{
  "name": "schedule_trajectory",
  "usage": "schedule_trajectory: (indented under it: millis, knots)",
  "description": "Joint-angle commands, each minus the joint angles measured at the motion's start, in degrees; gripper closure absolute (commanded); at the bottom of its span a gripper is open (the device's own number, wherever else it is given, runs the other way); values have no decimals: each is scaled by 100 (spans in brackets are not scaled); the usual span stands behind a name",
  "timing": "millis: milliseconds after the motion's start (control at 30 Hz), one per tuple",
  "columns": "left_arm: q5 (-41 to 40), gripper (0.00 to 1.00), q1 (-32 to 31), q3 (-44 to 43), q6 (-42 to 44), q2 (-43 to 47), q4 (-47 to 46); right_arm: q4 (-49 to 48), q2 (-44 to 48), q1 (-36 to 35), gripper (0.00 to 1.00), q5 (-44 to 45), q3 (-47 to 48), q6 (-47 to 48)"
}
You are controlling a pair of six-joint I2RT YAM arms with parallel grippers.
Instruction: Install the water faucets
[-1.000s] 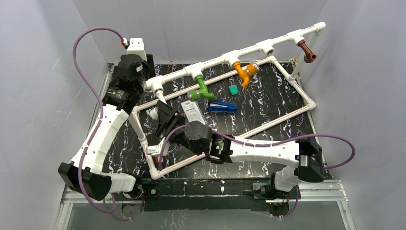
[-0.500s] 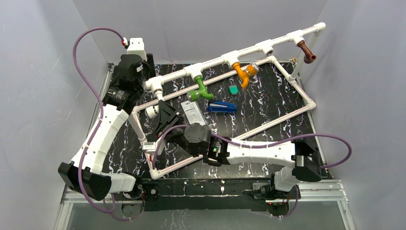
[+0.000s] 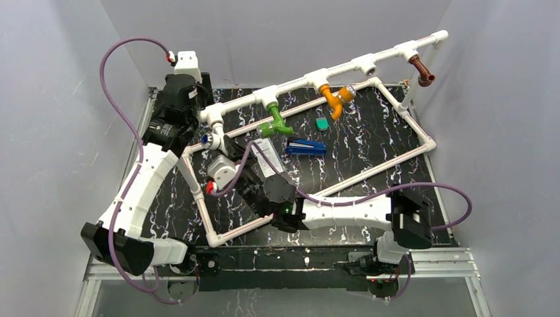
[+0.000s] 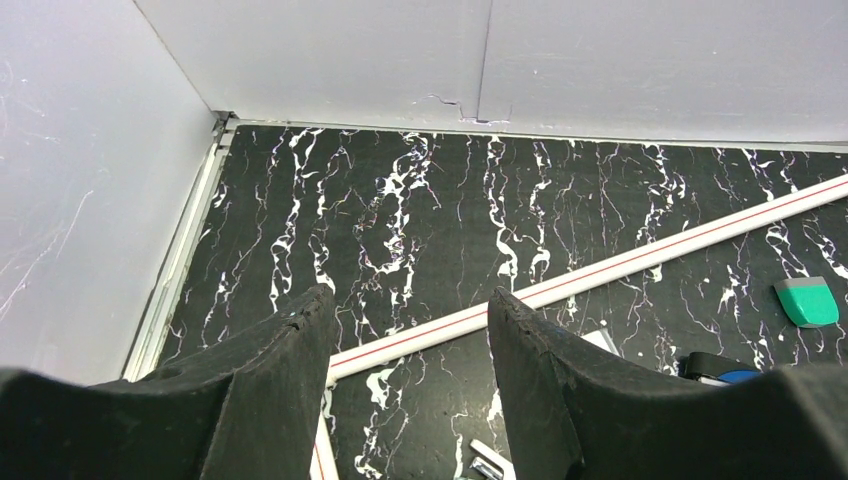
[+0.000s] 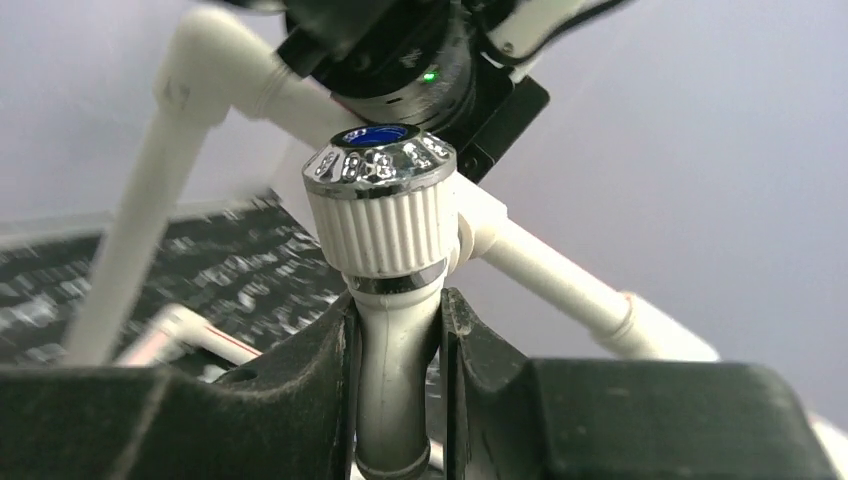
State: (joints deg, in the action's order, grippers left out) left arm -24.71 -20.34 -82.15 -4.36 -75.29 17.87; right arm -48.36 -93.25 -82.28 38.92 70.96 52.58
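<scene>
Three already seated: green faucet [image 3: 276,124], orange faucet [image 3: 333,100] and brown faucet [image 3: 422,71] hang from tees on pipe frame [image 3: 297,86]; no change vs 1 s ago.
Change, R arm: over last sec it swings toward far left and wrist rolls over; white faucet [image 5: 380,215] stays at leftmost tee [image 3: 214,117] and is turned there, knob swinging up and round.
White faucet, posn: fitted at leftmost tee, being turned, ribbed knob w/ blue cap topmost in wrist view.
R gripper [image 5: 397,310]: jaws nearly closed, pinching faucet body just under knob; grip looks square.
L gripper [image 4: 410,330]: jaws apart, nothing between; faces far-left corner of table [image 4: 420,220]; arm posn same across all 3 top views.
Thread engagement: not visible; inlet end hidden, background blurred in wrist view.
Meaning for task: judged 4th faucet's inlet already in tee, being twisted in; next is more turning or release.
Outstanding: fourth tee [image 3: 365,64], between orange and brown, looks unfilled; no spare faucet seen on table.
Risk: frame prob. light, may shift under push; L arm not bracing it.
Other: blue stapler [image 3: 306,146] unmoved.
</scene>
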Motion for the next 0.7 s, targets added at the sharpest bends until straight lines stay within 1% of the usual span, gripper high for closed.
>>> schedule_trajectory:
  millis: [0, 167, 300, 467, 600, 667]
  knots:
    - [537, 44, -234, 556, -65, -259, 1711, -1124, -347, 69, 99, 86, -62, -2703]
    - [554, 44, -245, 554, -65, -248, 1720, -1718, -378, 140, 99, 585, -169, -4491]
    - [555, 44, -243, 547, -65, -241, 1736, -1797, -397, 175, 99, 1007, -162, -5962]
    - [558, 44, -243, 525, -65, -250, 1746, -1696, -444, 193, 99, 1192, -104, -7622]
    - [564, 44, -251, 545, -74, -233, 1741, -1979, -482, 196, 99, 1279, -181, -8402]
    - [562, 44, -256, 559, -74, -219, 1733, -1950, -467, 202, 99, 1315, -194, -8828]
